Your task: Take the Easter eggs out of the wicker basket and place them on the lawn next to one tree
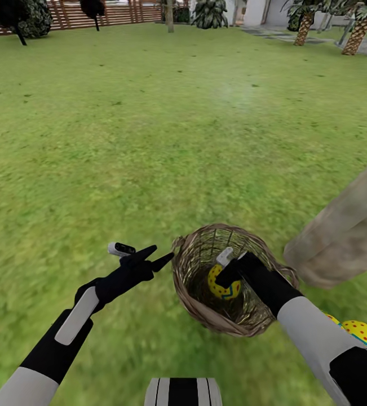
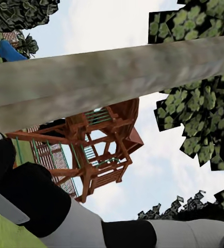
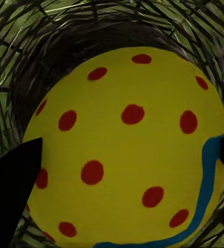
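up close, red-dotted egg (image 3: 127, 150) inside basket (image 3: 19, 62)

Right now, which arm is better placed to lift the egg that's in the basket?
The right. Its tool is down inside the wicker basket, open, with fingers flanking the egg. The left tool is outside the rim, open and empty.

Black hands (image 1: 149, 259), white-sleeved forearms
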`<state>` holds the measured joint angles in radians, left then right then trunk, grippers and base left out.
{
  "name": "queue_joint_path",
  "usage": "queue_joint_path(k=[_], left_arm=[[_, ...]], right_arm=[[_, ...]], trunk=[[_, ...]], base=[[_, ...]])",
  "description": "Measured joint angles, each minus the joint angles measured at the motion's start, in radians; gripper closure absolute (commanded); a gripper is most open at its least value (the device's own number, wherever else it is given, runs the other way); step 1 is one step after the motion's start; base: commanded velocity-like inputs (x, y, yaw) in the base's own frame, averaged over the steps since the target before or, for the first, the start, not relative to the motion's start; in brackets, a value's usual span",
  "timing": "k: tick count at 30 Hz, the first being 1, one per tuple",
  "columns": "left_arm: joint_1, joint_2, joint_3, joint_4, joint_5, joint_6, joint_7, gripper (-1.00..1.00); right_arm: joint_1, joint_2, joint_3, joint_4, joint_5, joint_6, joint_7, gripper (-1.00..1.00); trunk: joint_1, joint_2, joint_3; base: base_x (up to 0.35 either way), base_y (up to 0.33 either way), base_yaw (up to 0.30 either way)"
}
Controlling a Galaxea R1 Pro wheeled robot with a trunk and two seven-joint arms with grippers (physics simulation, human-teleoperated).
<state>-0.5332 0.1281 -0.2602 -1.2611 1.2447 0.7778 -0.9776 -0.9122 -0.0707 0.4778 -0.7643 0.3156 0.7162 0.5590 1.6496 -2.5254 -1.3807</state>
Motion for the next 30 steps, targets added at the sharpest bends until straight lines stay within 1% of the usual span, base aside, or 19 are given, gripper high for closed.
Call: queue_joint_path(k=[1, 2, 3, 4, 5, 7, 10, 11, 13, 16, 18, 19, 20, 22, 23, 25, 27, 28, 30], left_arm=[[0.000, 0.001, 0.000, 0.000, 0.000, 0.000, 0.000, -1.00], [0.000, 0.001, 0.000, 0.000, 0.000, 0.000, 0.000, -1.00], [0.000, 0.002, 0.000, 0.000, 0.000, 0.000, 0.000, -1.00], [0.000, 0.003, 0.000, -0.001, 0.000, 0.000, 0.000, -1.00], [0.000, 0.004, 0.000, -0.001, 0.000, 0.000, -0.001, -1.00], [0.000, 0.004, 0.000, -0.002, 0.000, 0.000, -0.001, -1.00], [0.000, 0.004, 0.001, -0.002, 0.000, 0.000, -0.001, -1.00], [0.000, 0.004, 0.002, -0.002, 0.000, 0.000, -0.001, -1.00], [0.000, 0.004, 0.003, -0.003, 0.000, 0.000, -0.001, -1.00], [0.000, 0.004, 0.004, -0.003, 0.000, 0.000, -0.001, -1.00], [0.000, 0.004, 0.005, -0.003, 0.000, 0.000, -0.001, -1.00], [0.000, 0.004, 0.005, -0.003, 0.000, 0.000, -0.001, -1.00], [0.000, 0.004, 0.005, -0.003, 0.000, 0.000, -0.001, -1.00], [0.000, 0.004, 0.005, -0.003, 0.000, 0.001, -0.001, -1.00], [0.000, 0.004, 0.005, -0.003, 0.000, 0.001, -0.001, -1.00], [0.000, 0.004, 0.005, -0.007, 0.000, 0.002, -0.001, -1.00], [0.000, 0.004, 0.005, -0.010, 0.000, 0.002, -0.001, -1.00], [0.000, 0.004, 0.005, -0.010, 0.000, 0.002, -0.001, -1.00], [0.000, 0.004, 0.005, -0.011, 0.000, 0.002, -0.002, -1.00]], right_arm=[[0.000, -0.005, 0.000, -0.008, -0.002, 0.001, 0.040, 1.00], [0.000, -0.020, -0.019, -0.011, 0.001, 0.001, 0.073, 1.00], [0.000, -0.027, -0.058, -0.013, 0.001, 0.001, 0.088, 1.00], [0.000, -0.029, -0.084, -0.014, 0.000, 0.002, 0.104, 1.00], [0.000, -0.029, -0.098, -0.015, -0.001, 0.002, 0.126, 1.00], [0.000, -0.031, -0.109, -0.026, -0.001, 0.001, 0.147, 1.00], [0.000, -0.035, -0.152, -0.071, -0.001, 0.002, 0.162, 1.00], [0.000, -0.041, -0.157, -0.079, -0.002, 0.002, 0.172, 1.00], [0.001, -0.060, -0.162, -0.092, -0.002, 0.002, 0.228, 1.00], [0.001, -0.097, -0.164, -0.112, -0.003, 0.003, 0.305, 1.00], [0.003, -0.121, -0.233, -0.121, 0.001, 0.003, 0.437, 1.00], [0.004, -0.134, -0.247, -0.122, 0.003, 0.002, 0.485, 1.00], [0.006, -0.154, -0.256, -0.122, 0.003, -0.001, 0.540, 1.00], [0.007, -0.175, -0.276, -0.123, 0.002, -0.003, 0.634, 1.00], [0.007, -0.179, -0.289, -0.123, 0.002, -0.004, 0.678, 1.00], [0.009, -0.192, -0.330, -0.123, 0.002, -0.005, 0.801, 1.00], [0.010, -0.206, -0.376, -0.123, 0.001, -0.007, 0.906, 1.00], [0.010, -0.209, -0.415, -0.123, 0.000, -0.007, 0.959, 1.00], [0.011, -0.210, -0.469, -0.123, -0.002, -0.007, 1.004, 1.00]], trunk=[[0.000, 0.000, 0.004], [-0.001, 0.000, 0.008], [-0.001, 0.001, 0.012], [-0.002, 0.001, 0.015], [-0.002, 0.001, 0.019], [-0.003, 0.002, 0.027], [-0.005, 0.002, 0.039], [-0.005, 0.003, 0.043], [-0.006, 0.003, 0.050], [-0.007, 0.004, 0.062], [-0.008, 0.004, 0.070], [-0.009, 0.004, 0.074], [-0.009, 0.005, 0.077], [-0.010, 0.005, 0.085], [-0.010, 0.005, 0.089], [-0.011, 0.006, 0.097], [-0.012, 0.006, 0.104], [-0.013, 0.007, 0.108], [-0.013, 0.007, 0.116]], base=[[0.000, 0.000, 0.000], [0.000, 0.000, 0.000], [0.000, 0.000, 0.000], [0.000, 0.000, 0.000], [0.000, 0.000, 0.000], [0.000, 0.000, 0.000], [0.000, 0.000, 0.000], [0.000, 0.000, 0.000], [0.000, 0.000, 0.000], [0.000, 0.000, 0.000], [0.000, 0.000, 0.000], [0.000, 0.000, 0.000], [0.000, 0.000, 0.000], [0.000, 0.000, 0.000], [0.000, 0.000, 0.000], [0.000, 0.000, 0.000], [0.000, 0.000, 0.000], [0.000, 0.000, 0.000], [0.000, 0.000, 0.000]])
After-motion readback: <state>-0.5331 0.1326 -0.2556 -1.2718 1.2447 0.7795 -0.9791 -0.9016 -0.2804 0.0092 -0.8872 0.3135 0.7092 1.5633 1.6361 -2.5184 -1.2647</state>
